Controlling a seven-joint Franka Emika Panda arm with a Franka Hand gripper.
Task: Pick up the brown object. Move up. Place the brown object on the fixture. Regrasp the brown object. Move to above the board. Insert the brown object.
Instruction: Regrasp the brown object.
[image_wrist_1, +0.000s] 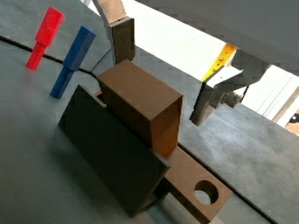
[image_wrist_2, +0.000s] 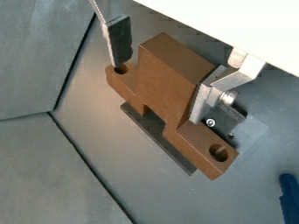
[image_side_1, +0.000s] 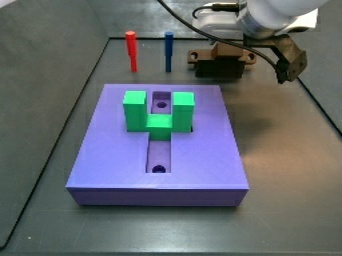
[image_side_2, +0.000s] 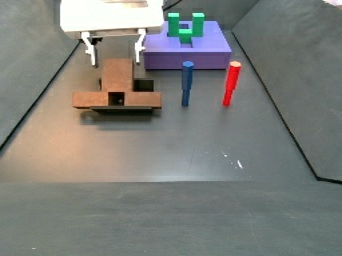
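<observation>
Brown object (image_side_2: 118, 99) rests on fixture (image_side_2: 134, 113), open gripper (image_side_2: 114, 50) straddling it, blue peg (image_side_2: 187, 83) nearby.

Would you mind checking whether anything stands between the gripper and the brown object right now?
Nothing visible does. The gripper is open, with the brown object already between its fingers as it rests on the fixture. The red peg and blue peg stand off to one side.

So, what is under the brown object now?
The brown object lies on the dark fixture, which shows beneath it in both wrist views. How much of the fixture it covers cannot be seen. The tool straddles the object, fingers apart.
</observation>
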